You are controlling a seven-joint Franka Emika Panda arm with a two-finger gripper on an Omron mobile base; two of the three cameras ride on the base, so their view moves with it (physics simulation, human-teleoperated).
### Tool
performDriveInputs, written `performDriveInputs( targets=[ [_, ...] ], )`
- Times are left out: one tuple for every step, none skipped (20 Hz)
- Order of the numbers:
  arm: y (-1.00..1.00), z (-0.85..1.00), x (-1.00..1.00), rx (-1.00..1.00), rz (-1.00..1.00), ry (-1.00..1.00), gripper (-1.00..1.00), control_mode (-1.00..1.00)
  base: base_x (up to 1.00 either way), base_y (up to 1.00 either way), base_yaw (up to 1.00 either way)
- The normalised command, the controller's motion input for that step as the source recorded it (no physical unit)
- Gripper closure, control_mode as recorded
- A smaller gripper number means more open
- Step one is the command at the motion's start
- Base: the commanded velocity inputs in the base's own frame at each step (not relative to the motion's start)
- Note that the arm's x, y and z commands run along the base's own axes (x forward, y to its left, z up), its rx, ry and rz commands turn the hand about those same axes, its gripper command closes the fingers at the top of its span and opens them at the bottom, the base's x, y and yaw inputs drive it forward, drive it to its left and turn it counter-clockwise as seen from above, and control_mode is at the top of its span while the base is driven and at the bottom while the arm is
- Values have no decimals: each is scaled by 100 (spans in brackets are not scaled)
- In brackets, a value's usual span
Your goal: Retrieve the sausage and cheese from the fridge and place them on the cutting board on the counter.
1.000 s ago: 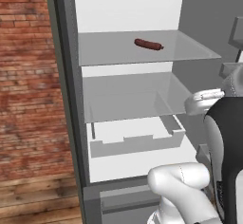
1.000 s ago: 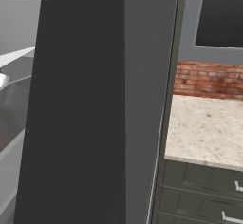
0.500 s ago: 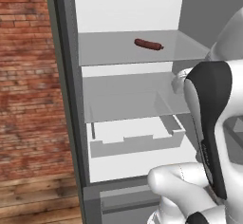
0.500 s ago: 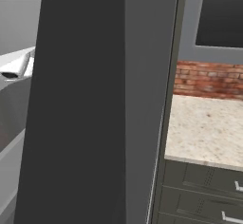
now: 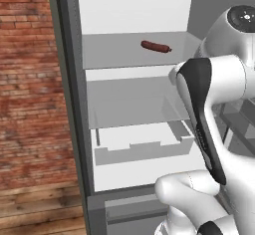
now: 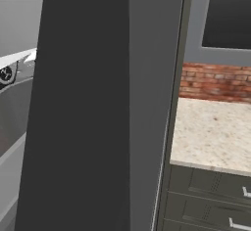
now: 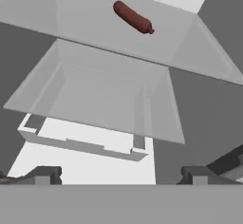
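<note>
fridge [image 5: 69,104] open | sausage [image 5: 155,47] on upper shelf | fingers [image 7: 45,174] apart

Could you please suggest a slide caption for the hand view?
Open tool looks into the grey fridge, slim dark red-brown sausage lying on its upper translucent shelf.

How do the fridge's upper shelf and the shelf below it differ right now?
The upper shelf carries the sausage, lying on its side toward the back; the lower shelf carries nothing visible. The lower shelf sits directly over a white drawer; the upper shelf does not. Both are flat, translucent grey panels inside the open fridge.
</note>
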Motion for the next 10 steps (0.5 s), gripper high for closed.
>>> performDriveInputs(
  targets=[
    [0, 26, 77, -4, 7, 0, -100, -100, 0, 0, 0],
    [0, 27, 79, -4, 6, 0, -100, -100, 0, 0, 0],
    [0, 32, 77, -5, 5, 0, -100, -100, 0, 0, 0],
    [0, 33, 68, -7, 3, 0, -100, -100, 0, 0, 0],
    [0, 34, 59, -9, 2, -1, -100, -100, 0, 0, 0],
    [0, 36, 54, -9, 0, -1, -100, -100, 0, 0, 0],
    [0, 38, 49, -9, 0, -1, -100, -100, 0, 0, 0],
    [0, 35, 46, -9, 0, -4, -100, -100, 0, 0, 0],
    [0, 21, 58, -8, 0, -4, -100, -100, 0, 0, 0],
    [-4, 10, 69, -5, 0, -2, -100, -100, 0, 0, 0]
  ],
)
